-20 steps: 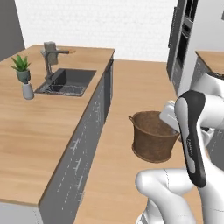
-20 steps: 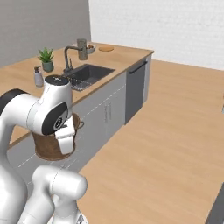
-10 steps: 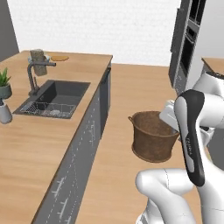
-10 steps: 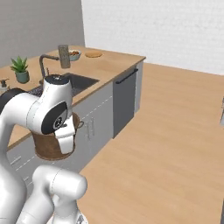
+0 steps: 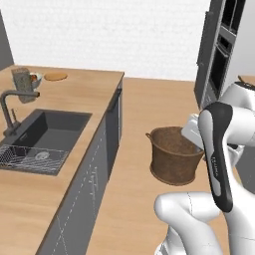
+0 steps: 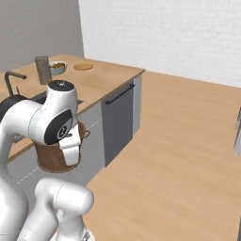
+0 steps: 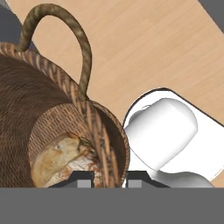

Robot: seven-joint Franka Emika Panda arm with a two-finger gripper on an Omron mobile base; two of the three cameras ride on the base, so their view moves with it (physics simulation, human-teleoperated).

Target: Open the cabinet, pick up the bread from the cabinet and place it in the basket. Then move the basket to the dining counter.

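A dark brown woven basket (image 5: pixel 174 155), bucket-shaped and wider at its rim, hangs in the air beside the light wood kitchen counter, held by the white arm. Seen from the hand camera, its coarse wicker wall (image 7: pixel 94 131) passes between the two dark fingers (image 7: pixel 83 178), which pinch the rim beneath a looped, rope-like side handle (image 7: pixel 65 39). Inside, at the bottom, lies a rounded golden-brown bread (image 7: pixel 61 157) with a crusty surface. A dark sink (image 5: pixel 47 132) is set into the counter.
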